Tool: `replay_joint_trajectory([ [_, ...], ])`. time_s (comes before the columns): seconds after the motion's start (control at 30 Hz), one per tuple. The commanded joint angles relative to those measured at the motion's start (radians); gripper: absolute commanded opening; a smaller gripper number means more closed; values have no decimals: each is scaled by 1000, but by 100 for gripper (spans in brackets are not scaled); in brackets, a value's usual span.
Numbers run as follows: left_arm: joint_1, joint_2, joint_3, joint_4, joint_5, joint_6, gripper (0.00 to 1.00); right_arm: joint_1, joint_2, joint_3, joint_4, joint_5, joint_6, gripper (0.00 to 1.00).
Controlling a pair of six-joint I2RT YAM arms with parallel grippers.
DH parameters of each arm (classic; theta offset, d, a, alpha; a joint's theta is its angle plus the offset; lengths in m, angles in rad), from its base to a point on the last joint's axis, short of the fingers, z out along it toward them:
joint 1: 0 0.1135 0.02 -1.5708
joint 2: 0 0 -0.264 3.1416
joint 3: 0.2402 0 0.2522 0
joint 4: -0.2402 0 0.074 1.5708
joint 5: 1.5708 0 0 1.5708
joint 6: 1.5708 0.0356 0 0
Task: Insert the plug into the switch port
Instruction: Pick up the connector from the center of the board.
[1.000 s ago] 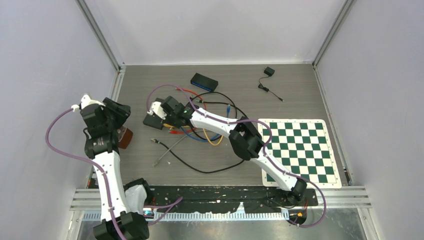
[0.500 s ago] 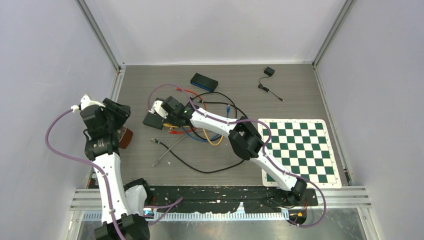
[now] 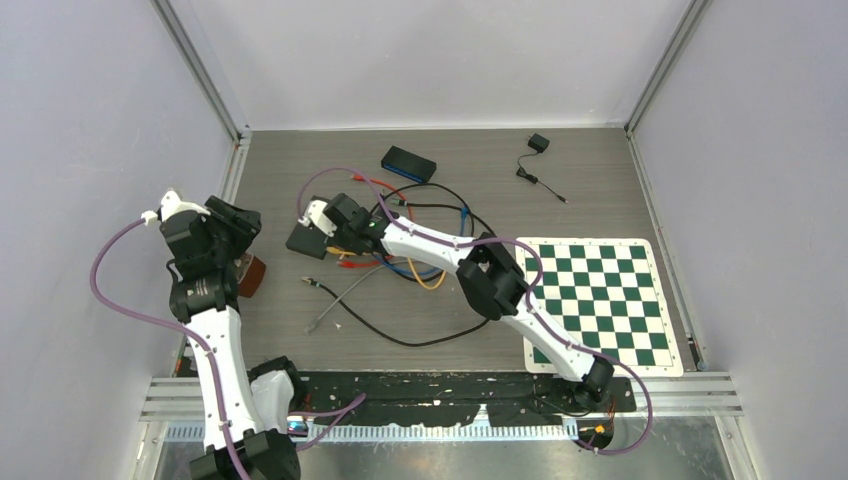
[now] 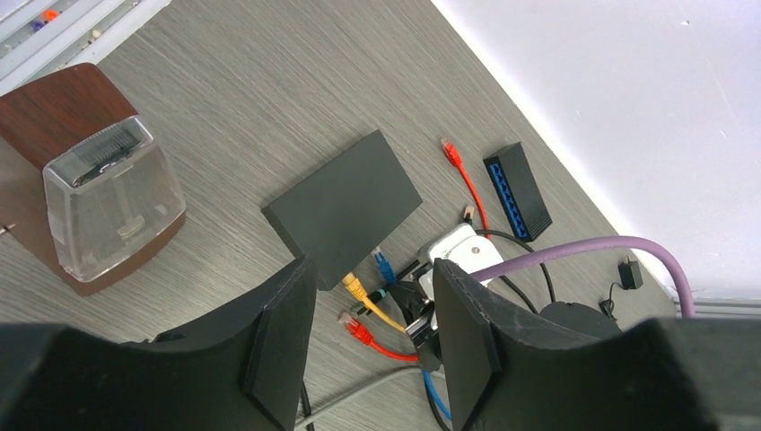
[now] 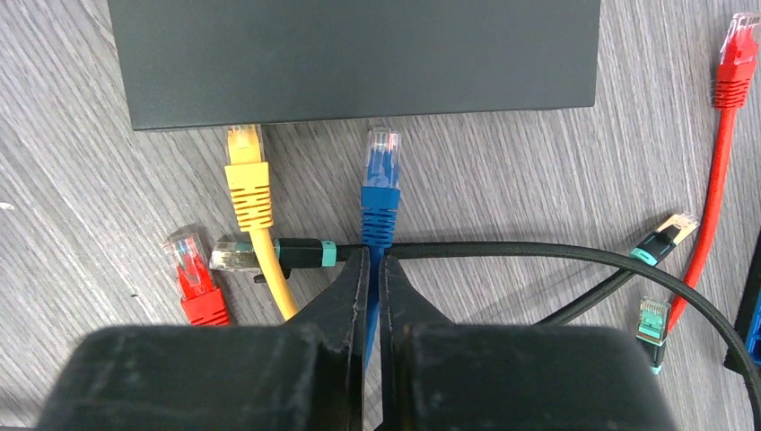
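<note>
The black switch (image 5: 359, 54) lies flat across the top of the right wrist view, its port side facing me. My right gripper (image 5: 369, 256) is shut on the blue cable just behind the blue plug (image 5: 380, 184). The plug's clear tip points at the switch edge and stops just short of it. Beside it, a yellow plug (image 5: 247, 175) reaches the same edge. From above, the right gripper (image 3: 338, 238) sits next to the switch (image 3: 306, 240). My left gripper (image 4: 372, 296) hovers open and empty, looking down on the switch (image 4: 345, 202).
A red plug (image 5: 193, 274) and a teal-collared black plug (image 5: 269, 253) lie left of my fingers, with a black cable crossing under the blue one. A blue switch (image 3: 409, 163), a power adapter (image 3: 538, 143), a chessboard (image 3: 600, 300) and a wooden box (image 4: 99, 180) are nearby.
My right gripper has closed onto the blue cable and the cable bundle has shifted slightly. The left arm has not moved.
</note>
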Motion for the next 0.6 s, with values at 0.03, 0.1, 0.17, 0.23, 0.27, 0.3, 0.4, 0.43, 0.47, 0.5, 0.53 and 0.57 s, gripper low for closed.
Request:
replay_joint_trajectory([
  [0.03,9,-4,-4,25,-12,21,54,-21,-126,-76,112,-60,-1,5],
  [0.1,9,16,1,21,2,25,55,-28,-154,-113,152,-85,6,5],
  [0.17,9,45,7,19,33,33,55,-39,-175,-138,193,-120,25,5],
  [0.23,9,73,14,18,57,41,55,-46,-187,-156,213,-167,41,5],
  [0.27,8,90,18,19,70,44,55,-48,-193,-165,217,-181,47,5],
  [0.3,7,109,22,19,84,49,55,-50,-194,-170,225,-187,56,5],
  [0.4,-12,163,35,17,118,70,54,-53,-191,-174,230,-215,77,5],
  [0.43,-23,180,41,16,119,76,54,-52,-189,-176,233,-218,86,5],
  [0.47,-33,197,44,15,120,80,54,-53,-188,-177,234,-223,93,5],
  [0.5,-44,213,50,15,116,88,54,-54,-184,-176,235,-229,97,5],
  [0.53,-55,233,58,14,111,93,54,-54,-182,-175,234,-233,107,5],
  [0.57,-66,255,68,12,107,100,54,-55,-179,-175,233,-238,112,5],
])
